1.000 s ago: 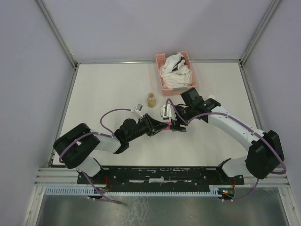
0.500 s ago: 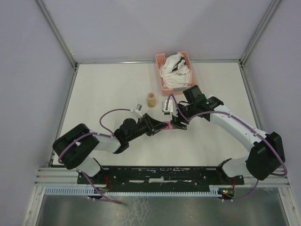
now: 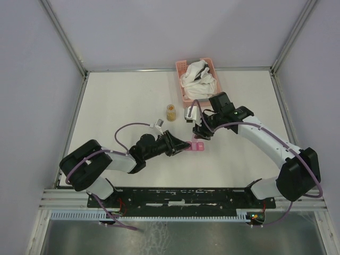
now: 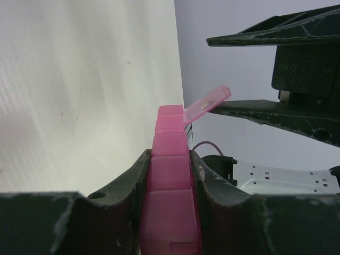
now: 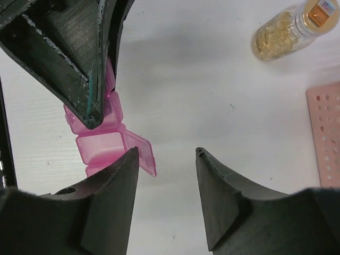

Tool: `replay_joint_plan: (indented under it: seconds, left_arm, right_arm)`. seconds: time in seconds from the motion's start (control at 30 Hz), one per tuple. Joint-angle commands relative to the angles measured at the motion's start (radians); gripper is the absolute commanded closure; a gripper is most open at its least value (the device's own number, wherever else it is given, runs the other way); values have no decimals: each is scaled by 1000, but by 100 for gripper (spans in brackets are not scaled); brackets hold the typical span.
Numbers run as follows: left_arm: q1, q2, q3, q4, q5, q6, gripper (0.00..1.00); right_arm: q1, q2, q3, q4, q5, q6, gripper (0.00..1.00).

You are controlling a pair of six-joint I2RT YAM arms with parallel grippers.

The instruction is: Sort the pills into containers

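My left gripper (image 3: 187, 143) is shut on the magenta-pink strip of containers (image 3: 197, 145), which runs out between its fingers (image 4: 133, 186) in the left wrist view (image 4: 170, 175). The lid of the compartment second from the far end stands open; it also shows in the right wrist view (image 5: 142, 151). My right gripper (image 3: 200, 132) is open and empty, just above that open compartment (image 5: 101, 144), its left fingertip (image 5: 130, 159) beside the lid. The pills show as an amber mass in a small clear jar (image 3: 171, 111) standing farther back, also in the right wrist view (image 5: 281, 34).
A pink lattice basket (image 3: 187, 97) with white cloth stands at the back right of the table; its edge shows in the right wrist view (image 5: 325, 138). The left gripper's dark fingers (image 5: 79, 64) fill the right wrist view's upper left.
My right gripper has pulled back up and away from the strip box. The lid of the compartment second from the far end now stands open. The left gripper still holds the box, shifted slightly.
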Motion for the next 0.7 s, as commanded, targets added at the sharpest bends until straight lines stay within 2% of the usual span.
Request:
replay_joint_plan:
  seconds: [0.0,0.17,0.4,0.5,0.67]
  left_arm:
    - [-6,-25,30,76,47,72,97]
    - [-6,-42,35,43,49,111,97]
    - [-6,-48,46,11,56,170,97]
    - [-7,-45,46,1,57,183,97]
    - [-7,-23,38,-15,32,195,97]
  right_arm:
    - [-1,37,43,17,-36,19,47]
    - [0,77,52,-2,-43,18,57]
    - [-2,103,71,-12,-58,46,59]
    - [-7,124,88,-26,-57,60,58]
    - [-43,120,118,-57,-119,81,46]
